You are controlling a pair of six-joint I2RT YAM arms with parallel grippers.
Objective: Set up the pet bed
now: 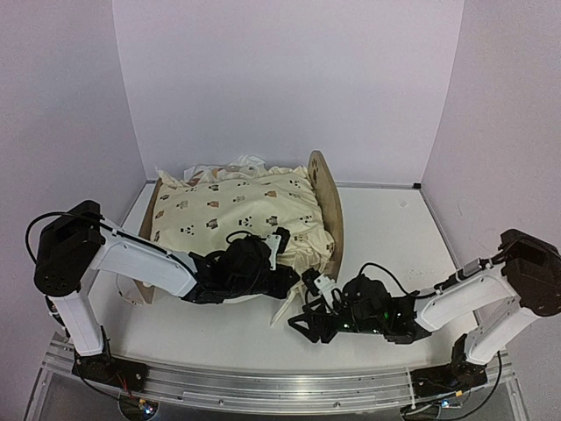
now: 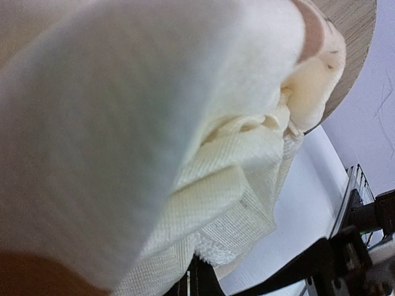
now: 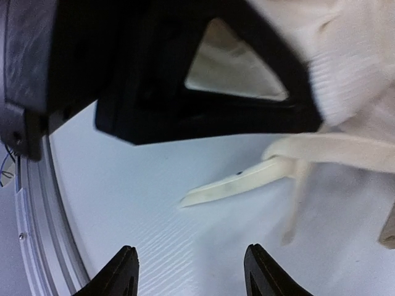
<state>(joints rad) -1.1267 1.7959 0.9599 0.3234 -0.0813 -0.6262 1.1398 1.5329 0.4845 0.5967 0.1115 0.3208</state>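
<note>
Found right gripper [image 3: 191, 277] low over the table [image 1: 386, 228] at near centre, fingers [image 3: 126, 274] apart, nothing between them. Noted a cream strip [image 3: 237, 180] lying slack on the table just beyond those fingers, trailing from the quilt [image 1: 237, 206]; judged it a loose tie or hem end. Saw left gripper [image 1: 274, 250] pressed into the quilt's near edge, just left of the right one. Saw its fingertips at the bottom of the wrist view, against the cloth, closed together, most likely pinched on the quilt hem to keep that edge from slipping. Logged pet bed [image 1: 329, 197] at far centre of the table, long side facing the arms, rounded wooden end boards [image 1: 150, 210] upright at left and right. Saw the quilt draped over the whole frame, bunched at the far side, spilling over the near side. Could not see the bed's base under it. Judged bedding on but not squared; reckoned next move called for the right gripper taking hold of the stray strip, at some risk of dragging the light frame.
</note>
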